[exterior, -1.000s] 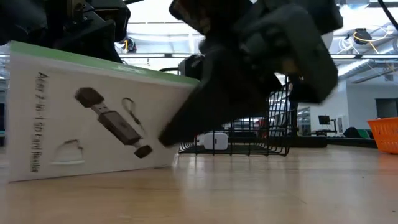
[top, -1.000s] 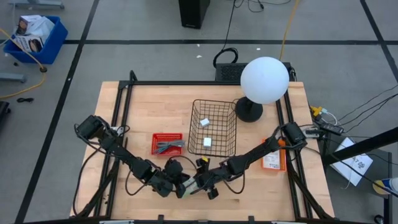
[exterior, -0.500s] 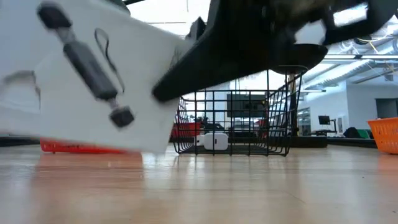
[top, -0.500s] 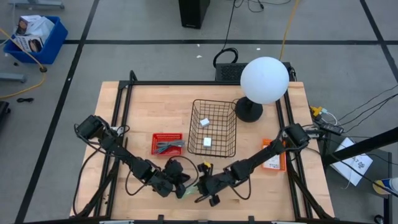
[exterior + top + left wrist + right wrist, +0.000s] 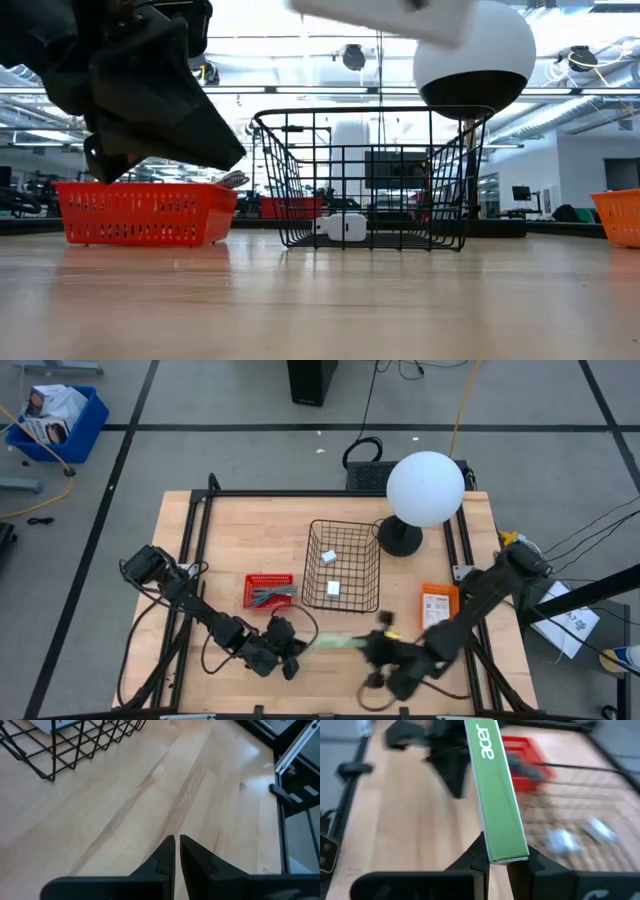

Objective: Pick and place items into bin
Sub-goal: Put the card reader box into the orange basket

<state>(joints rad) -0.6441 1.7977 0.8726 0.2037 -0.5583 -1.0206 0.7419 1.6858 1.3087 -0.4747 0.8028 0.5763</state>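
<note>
Carrying the green-edged box (image 5: 496, 790), my right gripper (image 5: 496, 862) grips it near the wire basket (image 5: 343, 565); next: move it over the basket. Left gripper (image 5: 177, 851) clenched, empty.

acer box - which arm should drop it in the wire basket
Right. The right gripper is shut on the green-edged acer box, lifted near the wire basket. The left gripper is shut and holds nothing, low over the table.
</note>
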